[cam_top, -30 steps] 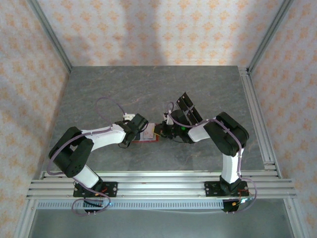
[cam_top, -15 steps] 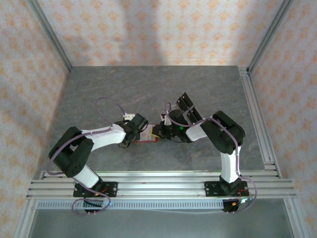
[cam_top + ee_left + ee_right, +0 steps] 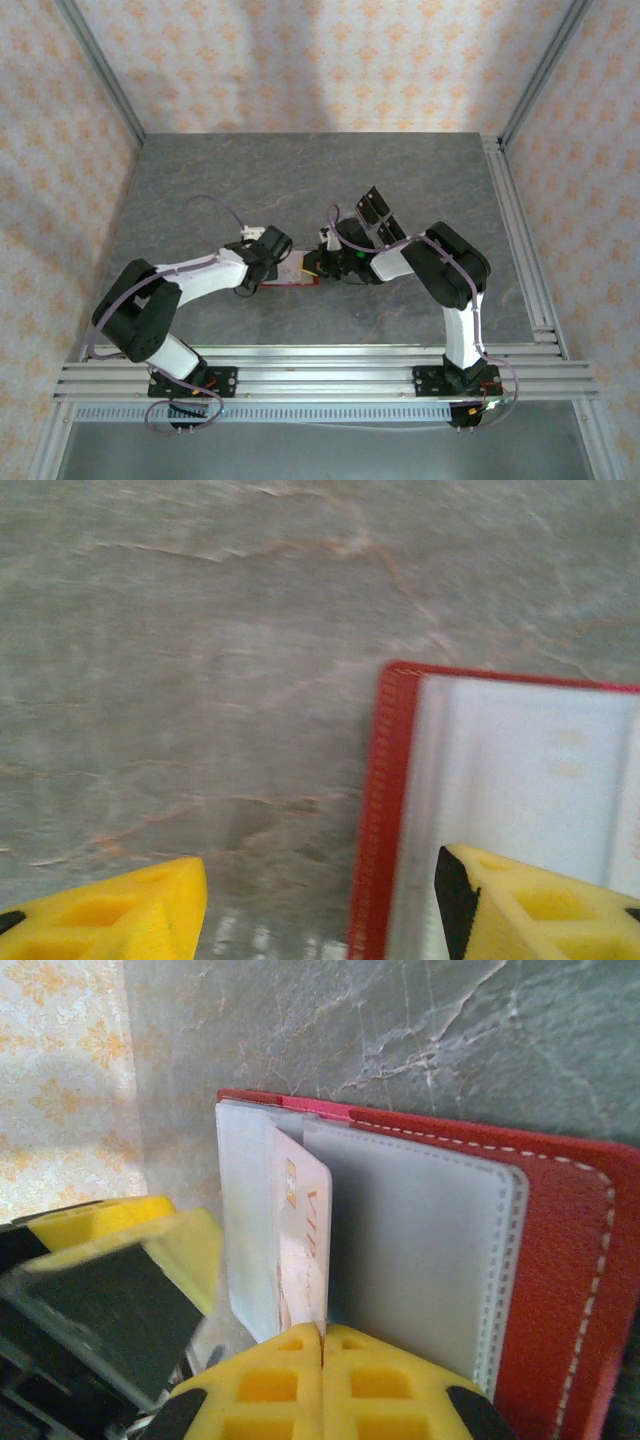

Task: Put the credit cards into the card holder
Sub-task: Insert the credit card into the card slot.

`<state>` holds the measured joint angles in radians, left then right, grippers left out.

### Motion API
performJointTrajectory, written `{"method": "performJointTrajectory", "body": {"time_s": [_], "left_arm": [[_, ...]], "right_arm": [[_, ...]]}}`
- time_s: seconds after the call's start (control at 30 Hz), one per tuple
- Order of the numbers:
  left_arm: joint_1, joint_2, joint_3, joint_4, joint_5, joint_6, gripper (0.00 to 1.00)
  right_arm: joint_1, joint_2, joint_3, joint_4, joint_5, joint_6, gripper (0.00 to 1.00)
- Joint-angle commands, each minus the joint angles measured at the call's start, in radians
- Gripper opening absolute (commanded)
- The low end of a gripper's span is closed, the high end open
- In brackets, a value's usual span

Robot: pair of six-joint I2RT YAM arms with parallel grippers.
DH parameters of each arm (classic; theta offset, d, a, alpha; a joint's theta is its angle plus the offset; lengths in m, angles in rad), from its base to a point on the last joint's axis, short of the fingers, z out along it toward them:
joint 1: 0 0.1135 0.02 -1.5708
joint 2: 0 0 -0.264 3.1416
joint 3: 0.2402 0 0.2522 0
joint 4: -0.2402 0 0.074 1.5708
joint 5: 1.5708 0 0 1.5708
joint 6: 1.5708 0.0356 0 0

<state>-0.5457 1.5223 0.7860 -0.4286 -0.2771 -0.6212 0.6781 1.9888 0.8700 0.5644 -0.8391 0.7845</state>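
Observation:
The card holder (image 3: 560, 1260) lies open on the table, red with pale inner pockets (image 3: 410, 1250). My right gripper (image 3: 322, 1335) is shut on a pinkish-white credit card (image 3: 305, 1230), held on edge with its far end against the pockets. In the left wrist view my left gripper (image 3: 320, 885) is open. One yellow finger (image 3: 530, 905) is over the holder's pale inside (image 3: 520, 770) and the other is over bare table, with the red edge (image 3: 385, 810) between them. From above, both grippers meet at the card holder (image 3: 290, 276): the left gripper (image 3: 270, 262) and the right gripper (image 3: 316, 264).
A clear acrylic stand with black strips (image 3: 376, 218) stands just behind the right wrist. The grey stone table (image 3: 300, 180) is bare toward the back. Aluminium rails (image 3: 320, 375) run along the near edge, and patterned walls close in the sides.
My right gripper has moved a little to the left with the card, closer over the card holder. The left gripper has shifted slightly left at the holder's edge.

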Motion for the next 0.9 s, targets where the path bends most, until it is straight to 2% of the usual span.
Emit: {"method": "performJointTrajectory", "body": {"time_s": [0.0,0.2,0.87], "left_arm": [[0.062,-0.071,-0.013,-0.073,-0.031,-0.027,0.64],[0.098,-0.027,-0.011,-0.073,-0.014,-0.005,0.64],[0.082,0.081,-0.064,0.014,0.048,-0.028,0.61]], "right_arm": [[0.007,0.026,0.016,-0.055,0.008,-0.031,0.00],[0.006,0.033,0.030,-0.089,0.009,-0.038,0.00],[0.028,0.055,0.164,-0.379,0.030,-0.152,0.00]]}}
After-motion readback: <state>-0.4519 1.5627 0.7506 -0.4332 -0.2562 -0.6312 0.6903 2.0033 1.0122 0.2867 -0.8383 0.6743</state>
